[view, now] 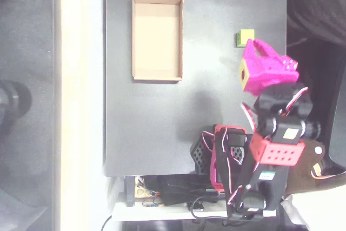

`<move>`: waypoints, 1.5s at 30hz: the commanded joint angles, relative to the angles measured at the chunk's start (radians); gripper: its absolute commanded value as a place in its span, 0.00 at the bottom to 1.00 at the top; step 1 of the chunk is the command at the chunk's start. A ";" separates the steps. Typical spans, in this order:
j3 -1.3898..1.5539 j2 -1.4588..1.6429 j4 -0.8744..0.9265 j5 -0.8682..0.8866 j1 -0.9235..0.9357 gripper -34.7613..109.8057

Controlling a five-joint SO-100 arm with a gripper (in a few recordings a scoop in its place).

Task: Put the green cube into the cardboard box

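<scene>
From the overhead view, I see the cube [245,38] sitting on the dark surface [162,133] toward the right, at the upper part of the picture, apart from everything but perhaps my claw. The magenta claw hangs above the table, its tip at the cube's lower right corner in the picture; whether they touch I can't make out, and I can't tell if the jaws stand open or closed from this angle. The box [157,36] lies well apart to the left, empty, open side up.

I judge the cube light and stiff, with flat matte faces that shouldn't slip much. I'd take it across two opposite side faces, centred, so it doesn't twist out. Being small, it could skid if one finger nudges it first.
</scene>
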 commanded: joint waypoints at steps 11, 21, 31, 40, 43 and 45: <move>-0.440 -0.420 0.005 0.005 0.014 0.25; -0.537 -0.624 0.003 0.003 0.175 0.25; -0.537 -0.732 0.003 0.002 0.245 0.25; -0.535 -0.813 0.005 0.002 0.232 0.31; -0.534 -0.827 0.005 0.000 0.232 0.35; -0.523 -0.838 0.005 0.000 0.232 0.38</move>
